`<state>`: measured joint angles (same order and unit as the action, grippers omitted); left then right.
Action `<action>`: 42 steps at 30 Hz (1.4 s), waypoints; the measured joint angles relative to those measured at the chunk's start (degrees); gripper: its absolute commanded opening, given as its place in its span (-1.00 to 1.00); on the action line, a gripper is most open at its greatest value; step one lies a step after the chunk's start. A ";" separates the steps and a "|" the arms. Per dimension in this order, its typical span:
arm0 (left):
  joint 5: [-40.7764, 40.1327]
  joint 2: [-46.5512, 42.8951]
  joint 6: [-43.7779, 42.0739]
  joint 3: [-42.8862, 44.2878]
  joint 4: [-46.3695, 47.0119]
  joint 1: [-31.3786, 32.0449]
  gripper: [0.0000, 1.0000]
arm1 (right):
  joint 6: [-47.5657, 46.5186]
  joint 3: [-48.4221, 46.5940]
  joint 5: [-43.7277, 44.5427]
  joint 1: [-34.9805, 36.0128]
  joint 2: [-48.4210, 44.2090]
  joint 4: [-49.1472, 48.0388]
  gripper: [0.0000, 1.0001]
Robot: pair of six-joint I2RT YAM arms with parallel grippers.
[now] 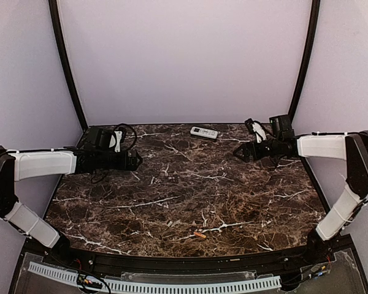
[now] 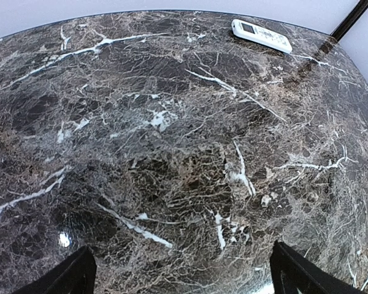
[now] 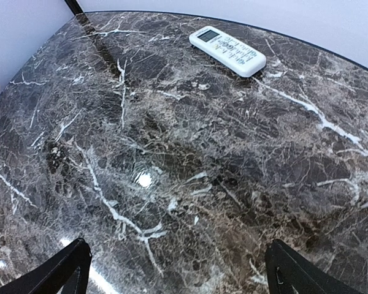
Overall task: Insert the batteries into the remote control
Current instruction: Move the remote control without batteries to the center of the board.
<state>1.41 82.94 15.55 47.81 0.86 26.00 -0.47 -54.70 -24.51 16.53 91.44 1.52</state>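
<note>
White against dark veined marble, the remote (image 1: pixel 204 132) lies ahead of the right pincer (image 1: pixel 238 153), its long axis slanting across that reach, and farther from the left pincer (image 1: pixel 139 161). Both pincers gape wide and empty; the orange battery (image 1: pixel 200 234) lies well behind them, near the table's (image 1: pixel 110 202) front edge. Glossy stone reflects the lights, and pale walls (image 1: pixel 184 61) close three sides.

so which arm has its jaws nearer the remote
Right. The right arm has its jaws close by, just right of the remote control. The left arm has its jaws farther off, on the remote's left.
</note>
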 measured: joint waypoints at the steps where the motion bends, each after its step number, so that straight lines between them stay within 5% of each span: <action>1: 0.00 0.00 -0.20 0.00 0.46 0.07 0.99 | -0.74 -1.01 0.24 0.07 0.98 0.17 0.97; 25: 1.03 -4.98 -1.46 -3.34 8.50 0.61 1.00 | -15.41 -52.70 1.40 0.61 42.88 12.41 0.97; 42: 1.01 -5.25 -3.17 -3.56 8.50 0.66 1.00 | -17.11 -82.66 1.64 0.63 62.97 24.37 0.97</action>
<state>2.42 77.69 12.38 44.25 9.37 26.65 -17.58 -137.36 -22.87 17.17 154.41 25.89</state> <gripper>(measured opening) 0.997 0.986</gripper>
